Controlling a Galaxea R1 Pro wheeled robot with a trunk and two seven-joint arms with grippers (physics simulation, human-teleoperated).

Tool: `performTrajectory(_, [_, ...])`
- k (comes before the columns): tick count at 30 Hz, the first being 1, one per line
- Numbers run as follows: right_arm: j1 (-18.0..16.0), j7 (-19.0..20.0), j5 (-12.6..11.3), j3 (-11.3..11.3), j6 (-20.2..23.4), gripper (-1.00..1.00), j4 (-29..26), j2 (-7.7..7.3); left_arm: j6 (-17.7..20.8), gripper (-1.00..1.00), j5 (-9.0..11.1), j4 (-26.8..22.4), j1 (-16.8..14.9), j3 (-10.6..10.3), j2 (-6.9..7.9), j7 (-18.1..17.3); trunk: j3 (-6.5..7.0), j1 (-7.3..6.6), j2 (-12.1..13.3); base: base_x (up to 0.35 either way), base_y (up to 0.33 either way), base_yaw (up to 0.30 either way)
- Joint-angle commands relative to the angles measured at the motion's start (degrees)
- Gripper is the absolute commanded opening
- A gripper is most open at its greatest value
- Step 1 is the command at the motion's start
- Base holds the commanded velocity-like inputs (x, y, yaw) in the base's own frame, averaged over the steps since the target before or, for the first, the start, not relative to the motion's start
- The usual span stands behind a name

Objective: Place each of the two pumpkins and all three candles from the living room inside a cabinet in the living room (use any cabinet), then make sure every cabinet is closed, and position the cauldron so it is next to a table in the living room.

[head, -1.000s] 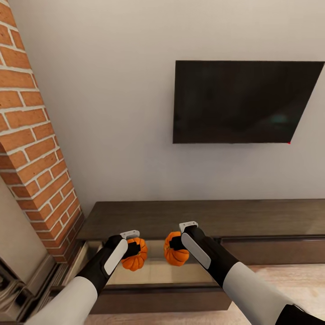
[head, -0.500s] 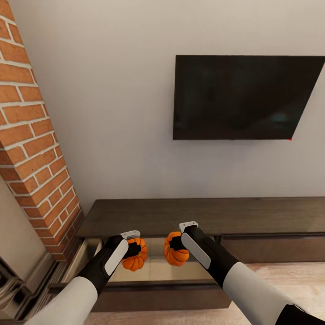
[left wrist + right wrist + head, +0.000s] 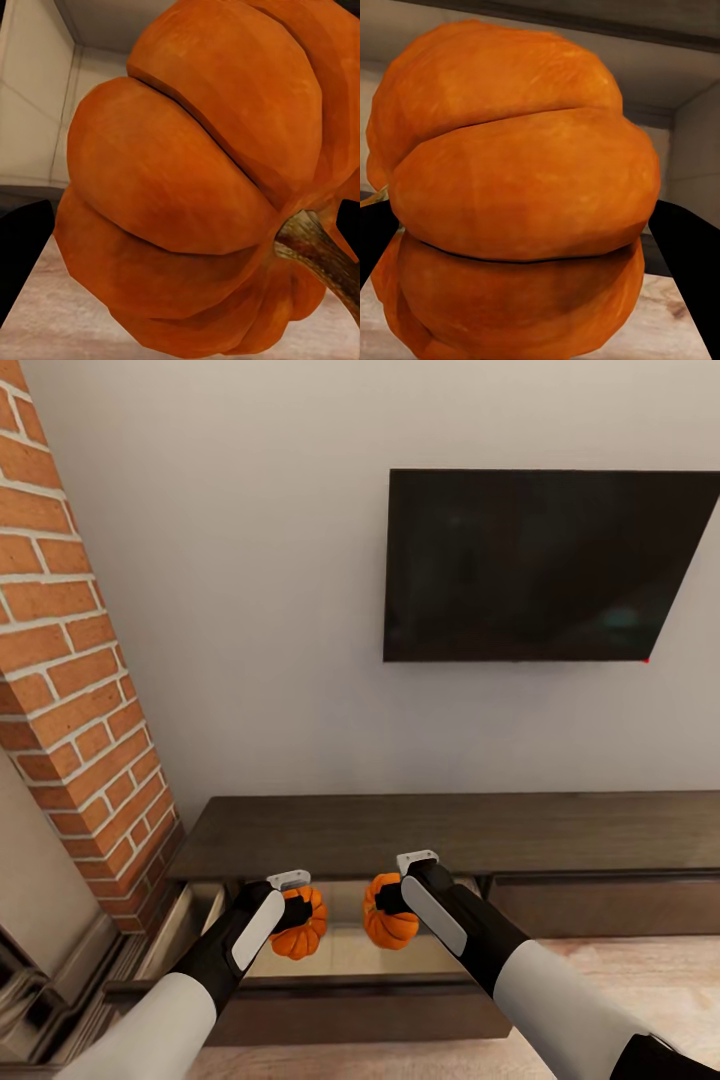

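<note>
Two pumpkins, one clamped in each pincer, hang side by side over the open drawer of the cabinet (image 3: 400,830). The left pumpkin (image 3: 300,923) sits in the left gripper (image 3: 291,913), its stem beside one finger; the right pumpkin (image 3: 388,911) is pinched across its ribs by the right gripper (image 3: 392,900). Both look rigid, light and smooth-skinned, so a grip across the widest ribs, not the stem, seems safest. Beneath both pincers lies the pale drawer floor (image 3: 350,955).
</note>
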Motion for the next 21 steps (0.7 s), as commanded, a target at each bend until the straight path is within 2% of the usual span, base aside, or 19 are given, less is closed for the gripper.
performTrajectory(1, [-0.07, -0.57, -0.61, 0.16, -0.02, -1.0, -0.06, 0.01, 0.06, -1.0, 0.53, -0.08, -0.05, -0.2, 0.03, 0.67, -0.24, 0.22, -0.45, 0.0, 0.0, 0.0])
performTrajectory(4, [-0.06, -0.56, -0.61, 0.16, -0.04, -1.0, -0.06, 0.03, 0.06, -1.0, 0.54, -0.08, -0.05, -0.2, 0.03, 0.67, -0.78, 0.88, -1.65, 0.0, 0.0, 0.0])
performTrajectory(9, [-0.05, -0.56, -0.61, 0.16, -0.07, -1.0, -0.06, 0.04, -1.49, -1.0, 0.54, -0.08, -0.05, -0.28, 0.03, 0.68, -0.96, 1.1, -2.05, 0.0, 0.0, 0.0])
performTrajectory(15, [-0.05, -0.56, -0.61, 0.16, -0.07, -1.0, 0.06, 0.91, -2.27, -1.0, 0.54, -0.08, -0.05, -1.99, 0.03, 0.7, -2.04, 2.42, -4.46, 0.0, 0.0, 0.0])
performTrajectory(21, [-0.05, -0.56, -0.61, 0.23, -0.1, -1.0, 0.11, 1.24, -2.31, -1.0, 0.54, -0.08, -0.05, -2.23, 0.03, 0.7, -2.04, 2.42, -4.46, 0.0, 0.0, 0.0])
